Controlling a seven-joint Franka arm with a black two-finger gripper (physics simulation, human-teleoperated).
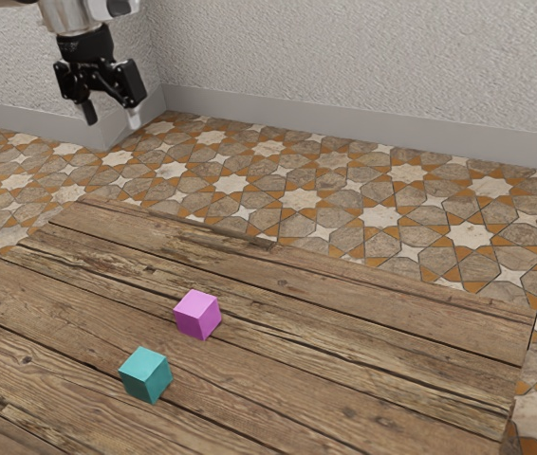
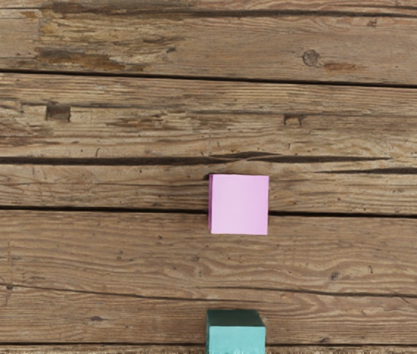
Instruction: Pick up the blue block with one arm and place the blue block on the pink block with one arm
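Blue block (image 2: 235,332) is sliced by the wrist view's edge, only part showing; in the exterior view, the arm (image 1: 74,14) runs off the top.

Nearer block (image 1: 145,373) on table (image 1: 344,341), before and exterior view's left of farther block (image 1: 197,314), apart
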